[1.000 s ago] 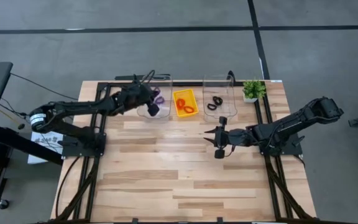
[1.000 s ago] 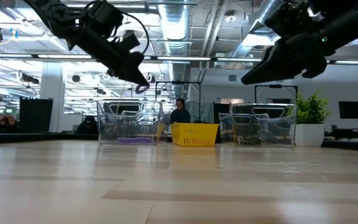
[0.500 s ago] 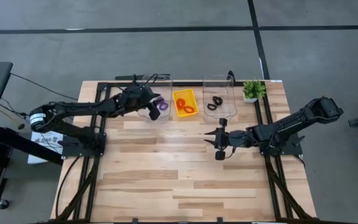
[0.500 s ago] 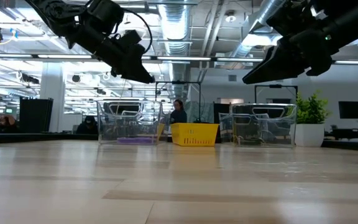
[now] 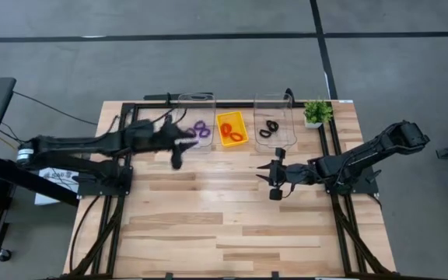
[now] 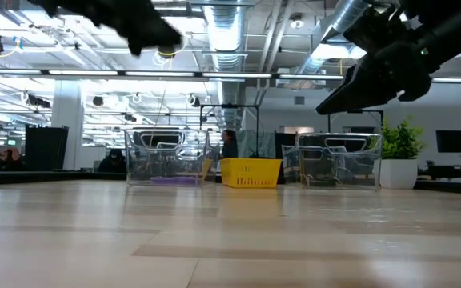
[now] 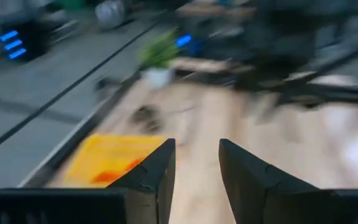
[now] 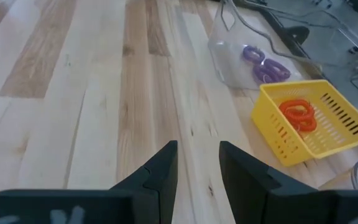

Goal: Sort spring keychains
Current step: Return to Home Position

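High view: left bin [image 5: 190,109] holds purple keychains [image 5: 201,129], yellow tray [image 5: 230,115] orange-red keychains [image 5: 233,132], right bin [image 5: 275,105] black keychains [image 5: 268,127]; left tool [image 7: 196,152], right tool [image 8: 197,152] parted.

Yellow tray [image 5: 230,117] sits between left bin [image 5: 197,105] and right bin [image 5: 280,109], near a plant [image 5: 316,111].

Table [image 5: 232,225]: pale wood planks, smooth, low satin sheen. Clear bin [image 8: 229,59]: glossy see-through plastic. Yellow tray [image 8: 278,140]: slotted plastic, slight gloss. Spring keychains [image 8: 266,68]: coiled, look plastic. Right gripper [image 8: 196,163] fingers [image 8: 154,177]: matt black. Edge rails [image 5: 347,225]: black, look metal.
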{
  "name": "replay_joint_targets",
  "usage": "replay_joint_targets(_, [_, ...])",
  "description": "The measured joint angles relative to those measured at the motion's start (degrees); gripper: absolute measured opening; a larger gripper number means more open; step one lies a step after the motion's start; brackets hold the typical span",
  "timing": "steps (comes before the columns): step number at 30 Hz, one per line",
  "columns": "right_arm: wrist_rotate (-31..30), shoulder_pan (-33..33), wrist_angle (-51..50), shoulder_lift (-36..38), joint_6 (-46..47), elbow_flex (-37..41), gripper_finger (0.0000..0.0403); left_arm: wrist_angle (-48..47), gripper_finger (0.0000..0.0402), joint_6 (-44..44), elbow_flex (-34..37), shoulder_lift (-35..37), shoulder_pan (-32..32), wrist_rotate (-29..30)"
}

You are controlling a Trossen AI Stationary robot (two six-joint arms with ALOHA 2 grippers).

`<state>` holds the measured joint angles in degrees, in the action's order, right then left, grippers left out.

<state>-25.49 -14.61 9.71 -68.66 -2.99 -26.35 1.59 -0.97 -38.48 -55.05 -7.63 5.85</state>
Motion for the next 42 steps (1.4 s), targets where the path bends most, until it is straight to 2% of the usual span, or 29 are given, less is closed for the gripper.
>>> replay_joint_targets(5, [0.0,-0.6,0.9,0.4,2.1,0.0,0.0109,-1.3,0.0122,0.0,2.7,9.5,11.7,-1.4])
replay_joint_targets(8, [0.1,-2.8,2.8,2.4,2.4,0.0,0.0109,-0.3,0.0121,1.1,7.8,15.4,16.9,-1.4])
replay_joint_targets(11, [0.5,-6.1,3.7,6.9,2.5,0.0,0.0109,5.0,0.012,2.4,14.7,21.8,19.9,-1.4])
replay_joint_targets(18, [3.1,-13.9,-3.1,22.7,1.5,0.0,0.0109,13.5,0.0121,3.5,30.2,38.3,19.5,-1.2])
replay_joint_targets(24, [3.1,-18.9,-11.8,35.0,3.7,1.0,0.0109,14.0,0.0121,5.0,35.9,49.0,16.3,-1.4])
replay_joint_targets(29, [3.1,-21.6,-11.7,45.2,4.2,6.9,0.0109,13.0,0.0121,6.8,38.2,51.6,14.7,-1.5])
replay_joint_targets(35, [3.2,-21.8,-13.4,59.8,5.6,12.8,0.0109,12.9,0.0122,6.6,38.2,50.0,14.3,-1.6])
replay_joint_targets(39, [3.3,-21.8,-18.3,68.3,6.8,15.5,0.0109,13.0,0.0121,5.5,38.2,48.8,14.3,-1.5])
replay_joint_targets(42, [3.0,-21.7,-19.7,68.3,7.6,16.4,0.0109,13.0,0.012,5.7,38.2,48.3,14.3,-1.4])
